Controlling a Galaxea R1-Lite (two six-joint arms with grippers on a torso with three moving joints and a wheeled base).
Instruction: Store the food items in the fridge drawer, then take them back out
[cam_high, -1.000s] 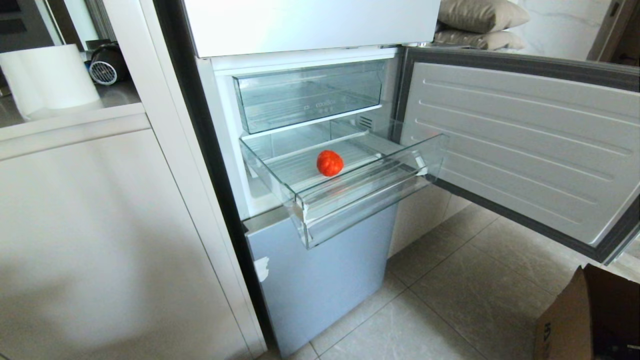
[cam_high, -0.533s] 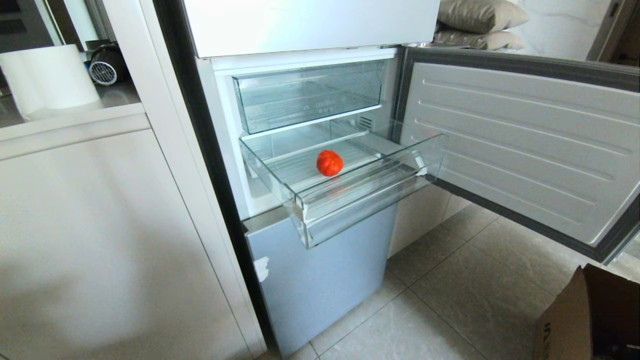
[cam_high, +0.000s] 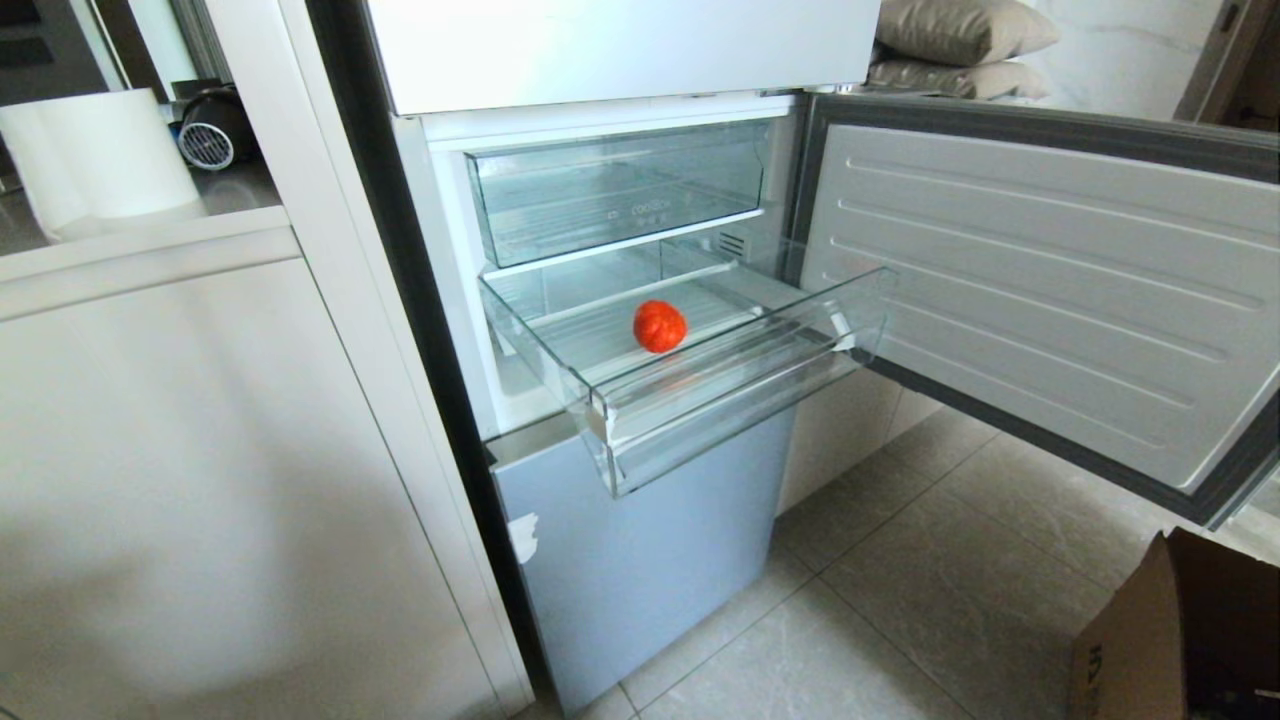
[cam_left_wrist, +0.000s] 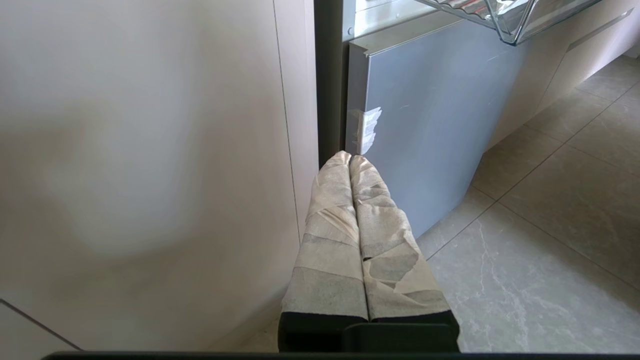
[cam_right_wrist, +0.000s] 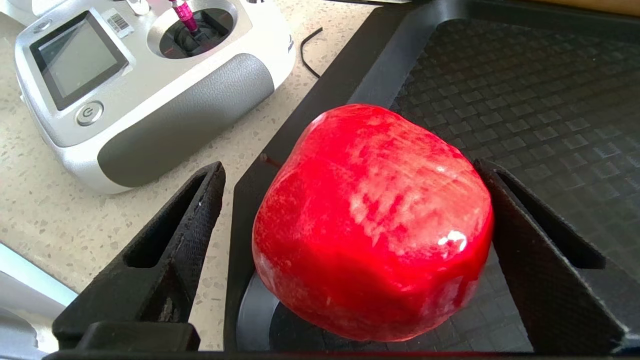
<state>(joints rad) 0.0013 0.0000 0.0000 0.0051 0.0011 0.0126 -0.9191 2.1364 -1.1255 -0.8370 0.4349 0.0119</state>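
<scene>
One red, lumpy food item (cam_high: 660, 326) lies on the ribbed floor of the fridge drawer (cam_high: 720, 385), which is pulled out of the open fridge. Neither arm shows in the head view. In the right wrist view a second red food item (cam_right_wrist: 375, 220) sits on a black textured tray (cam_right_wrist: 525, 90). My right gripper (cam_right_wrist: 348, 167) is open and straddles it. One black finger (cam_right_wrist: 185, 235) stands apart from the fruit and the other is close against its side. My left gripper (cam_left_wrist: 350, 159) is shut on nothing, low beside the fridge's grey lower door.
A clear lettered drawer (cam_high: 620, 190) sits above the pulled-out one. The fridge door (cam_high: 1030, 290) stands open to the right. A cardboard box (cam_high: 1180, 640) is on the tiled floor. A silver remote controller (cam_right_wrist: 150, 85) lies on the speckled counter beside the tray.
</scene>
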